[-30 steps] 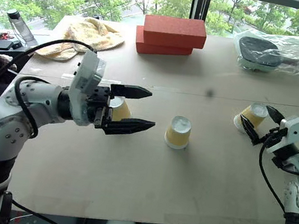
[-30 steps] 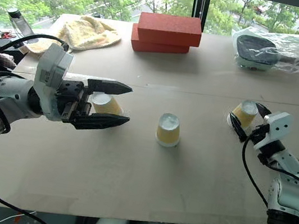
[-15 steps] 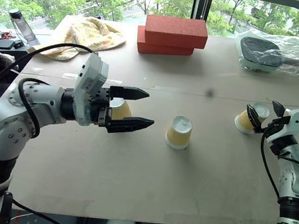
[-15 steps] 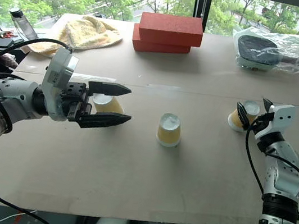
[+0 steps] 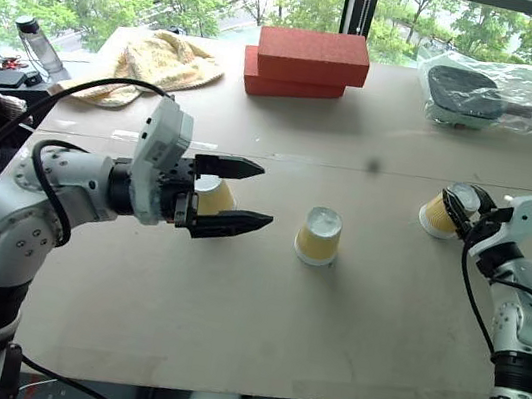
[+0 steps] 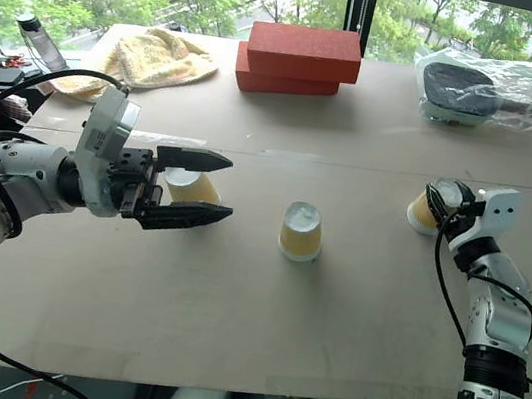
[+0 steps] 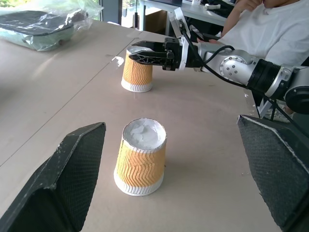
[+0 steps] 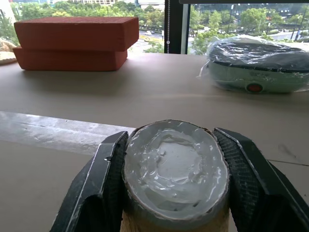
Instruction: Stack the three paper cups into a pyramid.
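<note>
Plainly, cups (image 5: pixel 318 235) inverted, nothing inside.

Left claw (image 5: pixel 236 195) sits in front of the left cup (image 5: pixel 212 194), covering part of it. In the right wrist view, the right claw (image 8: pixel 173 193) flanks the right cup (image 8: pixel 175 176), whose lower body is cut off. A plastic bag (image 5: pixel 495 94) near the surface's far right corner blurs its dark contents.
</note>
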{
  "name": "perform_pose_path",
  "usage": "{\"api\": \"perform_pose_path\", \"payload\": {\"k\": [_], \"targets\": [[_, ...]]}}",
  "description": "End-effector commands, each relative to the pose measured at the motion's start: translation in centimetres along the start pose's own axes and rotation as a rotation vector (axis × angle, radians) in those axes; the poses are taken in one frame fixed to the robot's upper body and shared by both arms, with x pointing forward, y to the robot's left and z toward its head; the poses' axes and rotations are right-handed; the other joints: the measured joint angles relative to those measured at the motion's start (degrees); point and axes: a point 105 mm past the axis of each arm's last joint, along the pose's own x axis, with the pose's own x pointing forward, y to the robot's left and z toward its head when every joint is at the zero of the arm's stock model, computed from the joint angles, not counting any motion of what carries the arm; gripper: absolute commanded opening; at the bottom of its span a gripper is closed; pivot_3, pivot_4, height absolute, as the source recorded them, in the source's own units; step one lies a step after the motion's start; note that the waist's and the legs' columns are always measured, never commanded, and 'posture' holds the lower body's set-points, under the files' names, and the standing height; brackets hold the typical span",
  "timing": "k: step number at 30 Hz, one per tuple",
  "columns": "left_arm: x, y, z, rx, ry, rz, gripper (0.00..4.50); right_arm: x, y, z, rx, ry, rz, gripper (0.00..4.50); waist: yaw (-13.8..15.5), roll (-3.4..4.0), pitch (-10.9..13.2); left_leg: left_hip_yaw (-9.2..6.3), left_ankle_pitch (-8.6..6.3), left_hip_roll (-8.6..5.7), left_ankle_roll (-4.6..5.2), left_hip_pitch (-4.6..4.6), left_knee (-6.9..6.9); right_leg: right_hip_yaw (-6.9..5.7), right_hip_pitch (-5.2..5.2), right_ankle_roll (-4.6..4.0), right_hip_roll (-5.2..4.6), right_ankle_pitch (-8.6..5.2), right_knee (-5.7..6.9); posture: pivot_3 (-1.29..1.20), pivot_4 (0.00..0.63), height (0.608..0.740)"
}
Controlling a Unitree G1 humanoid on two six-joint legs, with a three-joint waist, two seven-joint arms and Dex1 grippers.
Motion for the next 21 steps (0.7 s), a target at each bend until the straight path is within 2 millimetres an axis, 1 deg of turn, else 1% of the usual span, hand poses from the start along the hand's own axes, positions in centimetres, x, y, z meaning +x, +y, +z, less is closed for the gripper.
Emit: {"api": "perform_pose_path", "payload": {"k": [1,2,4,5,7,11,17,21], "targets": [[-0.3,-0.5,0.7,0.053,-0.011,-0.015,4.5,-0.6,3.0,2.8,-0.005,-0.084,0.193,2.0,0.0,0.01,0.0,0.0,0.0,0.0,0.0,0.0,0.0,0.0,0.0,0.0,0.0,0.0,0.0,0.0,0.15,0.73],[-0.4,-0.6,0.6,0.056,-0.01,-0.02,4.5,-1.0,3.8,3.0,-0.002,-0.079,0.243,2.0,0.0,0.01,0.0,-0.01,0.0,0.01,0.0,-0.01,-0.01,0.01,0.0,0.0,0.0,0.0,-0.01,0.0,0.15,0.73],[-0.5,-1.0,0.3,0.059,-0.001,-0.047,4.5,-2.1,6.3,3.0,0.009,-0.041,0.389,2.0,0.0,0.03,0.0,-0.01,-0.01,0.02,0.01,-0.01,-0.01,0.01,-0.01,0.0,0.0,0.0,-0.01,0.0,0.15,0.73],[-0.6,-1.3,0.1,0.054,0.008,-0.058,4.5,-2.8,7.6,2.9,0.008,-0.019,0.459,2.0,0.0,0.03,0.0,0.0,-0.01,0.02,0.02,0.0,-0.02,0.02,0.0,0.0,0.0,0.0,-0.01,0.0,0.15,0.73],[-0.8,-1.7,-0.4,0.042,0.032,-0.081,4.5,-3.4,9.4,2.2,-0.001,0.019,0.53,2.0,0.0,0.02,0.0,-0.04,-0.06,0.03,0.11,-0.01,-0.02,0.01,0.0,0.0,-0.01,0.0,-0.02,0.0,0.15,0.73],[-0.8,-2.0,-0.7,0.053,0.049,-0.1,4.5,-3.5,11.2,1.0,-0.031,0.055,0.581,2.0,0.1,0.02,0.0,-0.02,-0.14,0.03,0.23,0.04,-0.01,-0.01,0.01,-0.01,0.01,0.0,0.04,0.0,0.15,0.73],[-0.7,-2.9,-1.3,0.047,0.074,-0.148,4.5,-2.8,13.1,0.6,-0.042,0.029,0.636,2.0,0.0,-0.01,0.0,-0.01,-0.11,0.01,0.19,0.06,0.02,-0.01,0.03,0.0,0.04,0.0,0.02,0.0,0.15,0.73],[-1.0,-2.8,-1.5,0.059,0.095,-0.126,4.5,-2.8,13.9,0.2,-0.04,0.035,0.673,2.0,0.1,-0.01,0.0,-0.03,-0.06,0.02,0.1,0.03,0.02,-0.03,0.01,0.0,0.06,0.0,0.0,0.0,0.15,0.73]]}}
